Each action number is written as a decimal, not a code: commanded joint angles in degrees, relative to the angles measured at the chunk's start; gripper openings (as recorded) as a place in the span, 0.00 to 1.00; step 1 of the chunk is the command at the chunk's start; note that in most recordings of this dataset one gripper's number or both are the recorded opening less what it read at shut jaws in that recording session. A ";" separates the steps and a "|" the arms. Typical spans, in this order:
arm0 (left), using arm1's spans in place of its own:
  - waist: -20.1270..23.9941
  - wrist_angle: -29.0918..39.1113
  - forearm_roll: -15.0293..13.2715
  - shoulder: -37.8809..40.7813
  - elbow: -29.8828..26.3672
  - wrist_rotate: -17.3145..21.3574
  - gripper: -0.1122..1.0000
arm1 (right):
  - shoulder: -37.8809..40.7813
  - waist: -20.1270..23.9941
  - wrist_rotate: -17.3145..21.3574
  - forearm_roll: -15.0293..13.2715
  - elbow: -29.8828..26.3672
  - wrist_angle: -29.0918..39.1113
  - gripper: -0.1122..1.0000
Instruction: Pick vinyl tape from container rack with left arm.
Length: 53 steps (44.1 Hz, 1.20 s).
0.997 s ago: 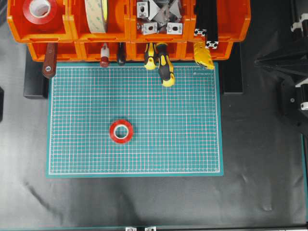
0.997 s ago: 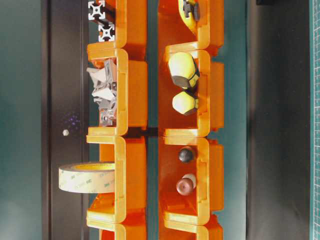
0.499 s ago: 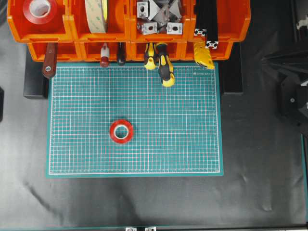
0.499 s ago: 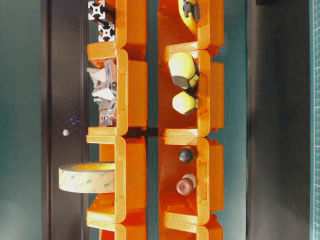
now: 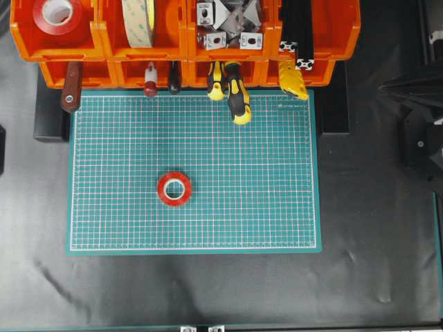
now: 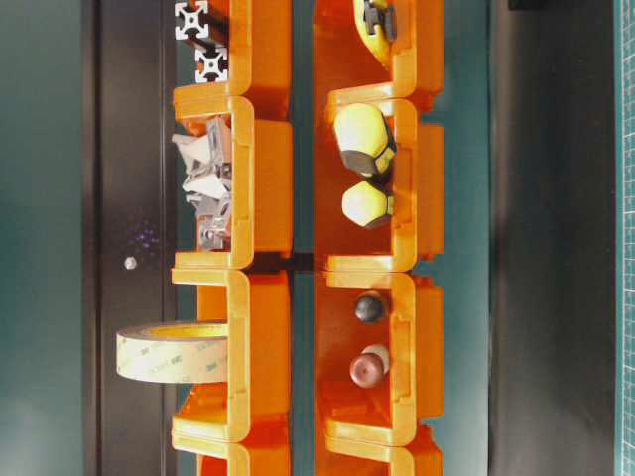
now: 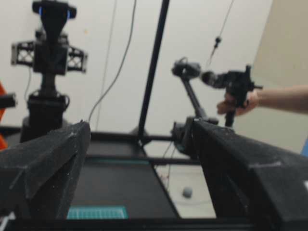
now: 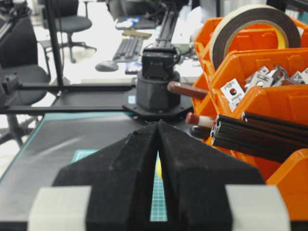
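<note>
Overhead exterior view: the container rack (image 5: 183, 41) runs along the far edge of the black table (image 5: 208, 290), its orange bins in two rows. One roll of red vinyl tape (image 5: 57, 14) lies flat in the far-left upper bin. A second red roll (image 5: 174, 189) lies flat on the green cutting mat (image 5: 263, 194), left of centre and well apart from the rack, with bare mat all round it. In the next upper bin a cream tape roll (image 5: 138, 21) stands on edge, then a bin of metal brackets (image 5: 228, 24), then black aluminium profiles (image 5: 297, 34). From the lower row tool handles poke out over the mat's far edge: a brown handle (image 5: 70, 88), a small red-tipped one (image 5: 150, 79), two yellow-and-black screwdriver handles (image 5: 234, 88) and a yellow tool (image 5: 293, 79).

The left gripper doesn't show from above; the right gripper and part of its arm (image 5: 419, 117) sit at the right edge.

From the left wrist camera, the left gripper (image 7: 139, 159) has its two black fingers (image 7: 45, 168) spread wide with nothing between them. It points level across the room, not down at the table, toward the other robot's base (image 7: 48, 72) and a person's hand (image 7: 238, 102) gripping a camera mount.

From the right wrist camera, the right gripper (image 8: 158, 159) has its fingers pressed together with only a thin slit between, holding nothing. The rack is just to its right.
</note>
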 commanded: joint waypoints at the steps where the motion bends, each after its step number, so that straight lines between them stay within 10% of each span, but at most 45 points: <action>1: 0.09 -0.44 -0.09 1.76 -0.35 0.00 0.85 | 0.79 0.09 -0.09 -0.18 -0.62 -0.44 0.09; 22: 0.18 13.36 -0.09 -6.68 -1.32 -0.88 0.85 | 0.79 0.09 0.00 -0.18 -0.26 -0.44 0.09; 53: 0.62 7.29 -0.09 -7.03 1.14 1.76 0.85 | 0.70 -0.18 -0.09 -0.18 -0.18 -0.35 0.09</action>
